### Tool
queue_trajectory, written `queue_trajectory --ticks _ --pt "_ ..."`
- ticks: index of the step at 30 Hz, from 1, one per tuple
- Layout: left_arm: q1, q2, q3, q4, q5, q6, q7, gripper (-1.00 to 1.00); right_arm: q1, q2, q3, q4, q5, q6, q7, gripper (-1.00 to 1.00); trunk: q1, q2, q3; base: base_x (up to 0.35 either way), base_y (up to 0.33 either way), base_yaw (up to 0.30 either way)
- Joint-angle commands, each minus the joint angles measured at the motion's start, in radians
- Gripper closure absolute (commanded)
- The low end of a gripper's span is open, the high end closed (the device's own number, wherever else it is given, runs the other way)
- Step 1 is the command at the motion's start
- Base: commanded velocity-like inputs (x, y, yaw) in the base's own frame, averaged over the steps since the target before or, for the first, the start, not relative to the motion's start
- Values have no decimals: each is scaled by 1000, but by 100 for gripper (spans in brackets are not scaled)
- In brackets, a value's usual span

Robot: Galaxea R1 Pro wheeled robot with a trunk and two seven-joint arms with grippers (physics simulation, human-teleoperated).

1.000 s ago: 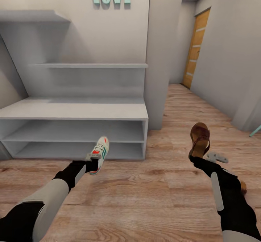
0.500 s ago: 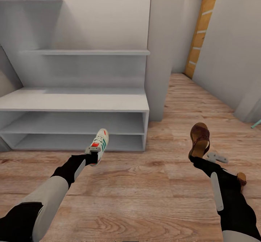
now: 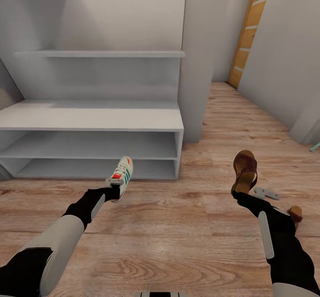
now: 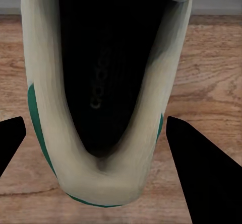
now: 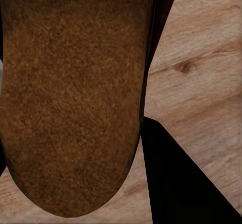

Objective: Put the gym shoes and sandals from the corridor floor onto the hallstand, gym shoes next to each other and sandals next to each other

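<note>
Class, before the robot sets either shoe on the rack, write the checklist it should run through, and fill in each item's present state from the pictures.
1. Left gripper holds the gym shoe at its heel: ok.
2. Right gripper holds the sandal: ok.
3. Both held shoes are lifted above the corridor floor: ok.
4. Hallstand is ahead, its bench top and open shelves free: ok.
5. Other sandal is on the rack: not ok, it lies on the floor beside the right arm.
6. Second gym shoe is located: cannot tell.

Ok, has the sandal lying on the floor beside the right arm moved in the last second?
No. The sandal sits higher in the head view, but the hallstand and floor planks rose with it: the camera moved.
</note>
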Motion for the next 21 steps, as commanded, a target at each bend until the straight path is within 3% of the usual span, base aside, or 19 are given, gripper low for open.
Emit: queue_trajectory --ticks 1,16,21 --pt "0 0 2 -2 -3 6 -5 100 -1 0 -1 -1 -11 5 -5 100 0 0 -1 0 0 0" --pt "-5 -4 3 1 3 2 -5 100 -1 4 1 4 -10 2 -6 100 0 0 -2 0 0 0" --pt "-25 -5 3 1 5 20 32 100 -1 4 1 4 -10 3 -6 100 0 0 -2 0 0 0"
